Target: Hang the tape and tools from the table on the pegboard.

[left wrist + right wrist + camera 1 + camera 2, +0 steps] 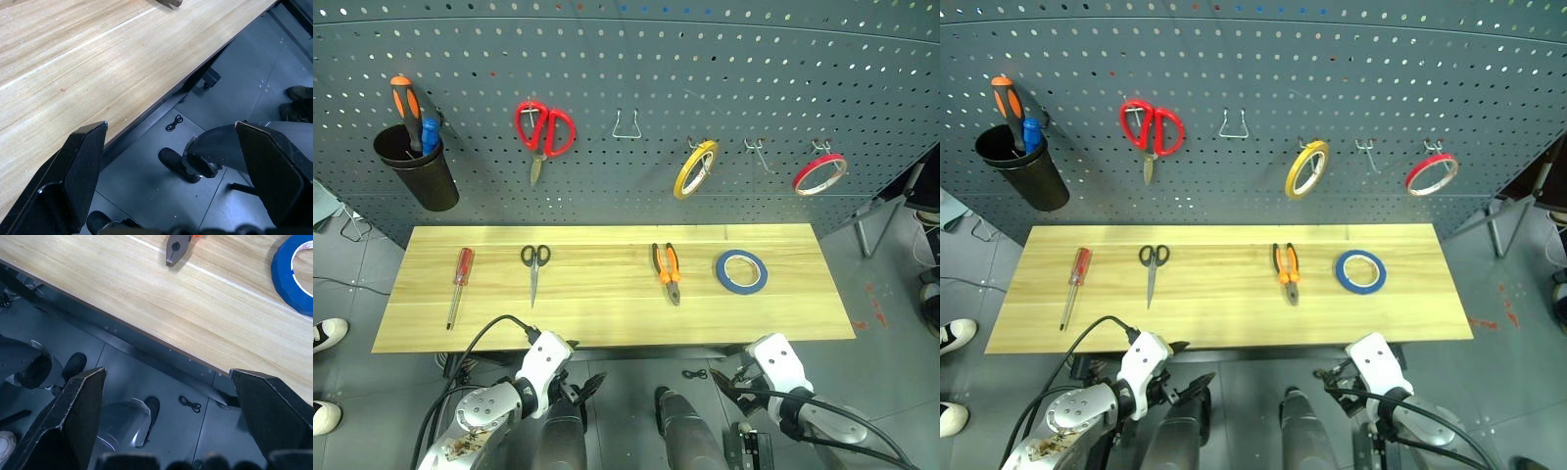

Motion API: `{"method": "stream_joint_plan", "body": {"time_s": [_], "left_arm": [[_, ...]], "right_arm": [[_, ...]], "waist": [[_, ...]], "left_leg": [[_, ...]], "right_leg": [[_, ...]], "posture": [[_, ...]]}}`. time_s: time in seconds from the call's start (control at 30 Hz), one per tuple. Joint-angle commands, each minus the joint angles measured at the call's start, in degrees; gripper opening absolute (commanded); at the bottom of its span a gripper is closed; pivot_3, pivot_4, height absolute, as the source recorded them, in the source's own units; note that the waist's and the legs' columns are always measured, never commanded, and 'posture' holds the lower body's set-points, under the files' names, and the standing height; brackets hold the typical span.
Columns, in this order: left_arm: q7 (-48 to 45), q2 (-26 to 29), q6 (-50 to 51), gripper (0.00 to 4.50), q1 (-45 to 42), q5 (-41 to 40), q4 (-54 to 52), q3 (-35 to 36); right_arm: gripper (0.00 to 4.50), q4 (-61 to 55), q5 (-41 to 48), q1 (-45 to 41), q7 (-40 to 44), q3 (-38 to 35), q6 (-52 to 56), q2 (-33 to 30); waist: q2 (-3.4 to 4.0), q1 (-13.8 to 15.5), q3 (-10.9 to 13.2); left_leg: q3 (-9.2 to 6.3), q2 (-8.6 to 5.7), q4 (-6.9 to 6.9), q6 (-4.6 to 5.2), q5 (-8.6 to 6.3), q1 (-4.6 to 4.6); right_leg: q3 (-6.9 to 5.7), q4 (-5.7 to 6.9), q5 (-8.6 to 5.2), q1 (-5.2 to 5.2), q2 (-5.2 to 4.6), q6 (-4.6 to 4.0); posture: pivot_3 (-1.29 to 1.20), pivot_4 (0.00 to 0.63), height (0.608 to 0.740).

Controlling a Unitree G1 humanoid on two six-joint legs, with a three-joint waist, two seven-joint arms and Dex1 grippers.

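Observation:
On the light plank table (607, 313) lie, from left to right, a red-handled screwdriver (460, 284), black-handled scissors (534, 269), orange-and-black pliers (667, 271) and a blue tape ring (741, 271). Behind it the grey-blue pegboard (636, 59) fills the wall. Both grippers hang below the table's near edge, apart from every tool. My left gripper (172, 126) is open and empty over the floor. My right gripper (167, 372) is also open and empty, with the pliers' tip (173, 247) and the blue tape (293, 269) ahead of it.
The pegboard holds a black cup (416, 166) with an orange-and-black screwdriver, red scissors (544, 129), a yellow tape ring (695, 168) and a red tape ring (819, 173). Bare hooks (626, 125) (757, 149) sit between them. A person's shoe (328, 333) stands on the left.

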Motion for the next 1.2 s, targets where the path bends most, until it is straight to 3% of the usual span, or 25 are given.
{"method": "stream_joint_plan", "body": {"time_s": [0.03,0.3,0.57,0.73,0.97,1.2], "left_arm": [[-0.21,-0.26,-1.16,4.47,-0.40,-0.78,-0.50,0.63],[-2.99,0.03,-2.75,4.47,-2.76,-3.33,-0.20,1.71],[-9.43,-0.11,-4.16,4.47,-9.55,-11.21,-2.48,2.65],[-10.78,-3.09,-10.14,4.47,-12.68,-10.98,-0.77,1.08],[-11.82,-5.50,-14.08,4.47,-14.25,-11.97,-0.26,0.44],[-12.16,-5.58,-16.70,4.47,-12.76,-11.51,-0.99,-0.59]], "right_arm": [[4.50,-0.89,-0.03,-0.22,-0.02,-1.16,0.35,-0.37],[4.50,-0.66,-0.06,-2.75,0.80,-2.21,1.13,-2.13],[4.50,5.15,0.92,-12.98,4.63,-3.99,2.96,-7.31],[4.50,19.63,-0.92,-26.18,8.50,-0.01,-1.32,-9.79],[4.50,42.77,-4.45,-43.33,9.25,4.51,-8.65,-5.95],[4.50,63.79,-7.48,-54.25,11.34,7.39,-17.03,-3.01]], "waist": [[0.00,0.01,0.04],[0.04,0.00,0.43],[0.05,-0.02,1.02],[0.04,-0.37,1.38],[0.14,-0.13,1.80],[0.15,0.16,1.81]], "left_leg": [[0.00,0.00,0.00,0.00,0.00,0.00],[0.00,-0.01,-0.02,0.06,0.03,-0.03],[-0.01,-0.01,0.05,0.38,0.24,-0.32],[-0.01,-0.03,0.11,0.40,0.25,-0.41],[-0.10,-0.02,0.07,0.41,0.26,-0.46],[-0.11,-0.04,0.09,0.42,0.26,-0.52]], "right_leg": [[0.00,0.00,0.00,0.00,0.00,0.00],[0.00,0.00,0.00,0.00,0.00,0.00],[0.00,0.09,0.06,-0.03,0.02,0.11],[-0.01,0.06,0.17,0.00,0.02,0.28],[-0.01,0.11,0.42,-0.01,0.09,0.80],[-0.01,0.09,0.50,-0.01,0.08,0.91]], "posture": [[0.12,0.321,0.740],[0.11,0.333,0.740],[0.07,0.352,0.740],[0.06,0.359,0.740],[0.09,0.357,0.740],[0.11,0.350,0.740]]}}
